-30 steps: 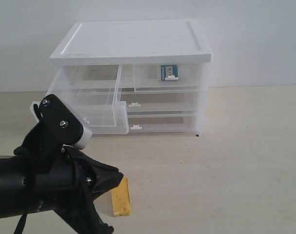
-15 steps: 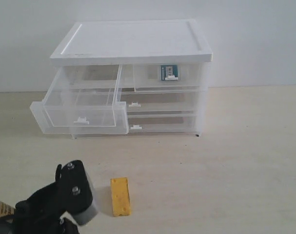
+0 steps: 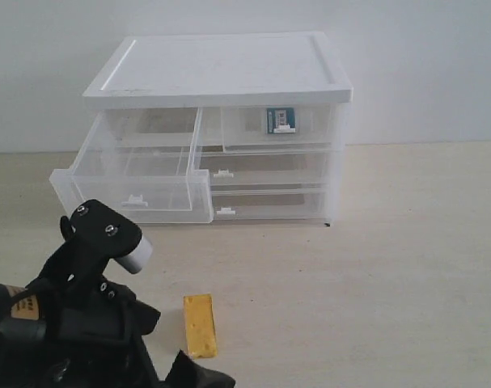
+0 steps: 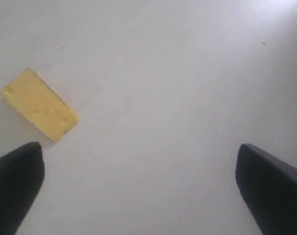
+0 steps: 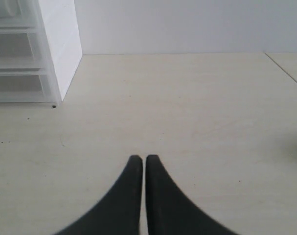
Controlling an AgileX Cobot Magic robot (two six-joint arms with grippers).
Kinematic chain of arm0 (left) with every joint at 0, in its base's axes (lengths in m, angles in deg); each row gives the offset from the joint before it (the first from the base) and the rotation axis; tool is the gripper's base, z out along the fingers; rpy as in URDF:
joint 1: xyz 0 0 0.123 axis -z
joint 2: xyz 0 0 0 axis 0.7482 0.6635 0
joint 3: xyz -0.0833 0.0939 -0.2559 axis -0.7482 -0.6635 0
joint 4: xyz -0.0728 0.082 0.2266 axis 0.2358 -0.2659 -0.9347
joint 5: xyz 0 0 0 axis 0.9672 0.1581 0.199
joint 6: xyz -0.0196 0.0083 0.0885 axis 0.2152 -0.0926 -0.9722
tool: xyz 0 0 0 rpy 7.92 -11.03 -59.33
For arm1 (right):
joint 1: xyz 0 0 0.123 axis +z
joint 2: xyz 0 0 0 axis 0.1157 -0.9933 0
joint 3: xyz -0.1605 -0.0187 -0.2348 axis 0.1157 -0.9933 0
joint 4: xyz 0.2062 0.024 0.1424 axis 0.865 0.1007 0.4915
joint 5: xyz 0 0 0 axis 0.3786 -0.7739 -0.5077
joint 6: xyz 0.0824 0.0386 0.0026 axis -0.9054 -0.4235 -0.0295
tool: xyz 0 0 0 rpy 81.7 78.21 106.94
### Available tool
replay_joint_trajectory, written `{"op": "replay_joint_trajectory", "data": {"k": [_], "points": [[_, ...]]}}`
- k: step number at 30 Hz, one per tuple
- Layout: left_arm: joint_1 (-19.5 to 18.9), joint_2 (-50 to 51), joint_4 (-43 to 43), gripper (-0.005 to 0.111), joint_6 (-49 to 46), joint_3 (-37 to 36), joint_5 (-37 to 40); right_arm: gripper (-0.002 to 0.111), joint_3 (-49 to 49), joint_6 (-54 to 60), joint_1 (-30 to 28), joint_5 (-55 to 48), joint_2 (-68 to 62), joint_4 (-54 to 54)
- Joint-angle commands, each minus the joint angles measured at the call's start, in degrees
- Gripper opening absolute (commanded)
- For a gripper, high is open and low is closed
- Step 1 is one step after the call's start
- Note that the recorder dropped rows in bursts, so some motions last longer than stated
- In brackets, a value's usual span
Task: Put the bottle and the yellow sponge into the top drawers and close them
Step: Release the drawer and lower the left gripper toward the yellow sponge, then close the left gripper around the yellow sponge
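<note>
While the bottle [image 3: 281, 120] looks stowed in the shut right top drawer [image 3: 245, 129], I note the left top drawer [image 3: 107, 192] pulled out, empty; the yellow sponge [image 3: 200, 325] lies on the table [image 3: 391, 267], unheld. My left gripper [image 4: 138, 156] gapes wide near it; right gripper [image 5: 140, 161] pinched closed, idle.

The pale desk [image 3: 407, 267] carries a white-topped drawer cabinet [image 3: 221, 73] at the upper centre of the exterior frame. The yellow sponge [image 3: 200, 325] lies flat on the bare surface at lower centre-left, well apart from the cabinet.
</note>
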Motion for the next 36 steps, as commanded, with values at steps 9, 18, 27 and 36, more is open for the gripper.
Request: {"op": "replay_joint_trajectory", "data": {"k": [9,18,27,36], "points": [[-0.02,12.53,3.38,0.100,5.01,0.34,-17.98,0.000,-0.27,0.32,0.00,0.51,0.32,-0.07],[-0.02,18.97,11.42,0.098,1.38,1.87,-25.61,0.000,-0.27,0.32,0.00,0.51,0.32,-0.07],[-0.02,23.33,21.86,0.098,-6.11,5.90,-26.32,0.000,-0.27,0.32,0.00,0.51,0.32,-0.07],[-0.02,27.93,42.36,0.098,-25.62,9.23,-27.53,0.000,-0.27,0.32,0.00,0.51,0.32,-0.07]]}}
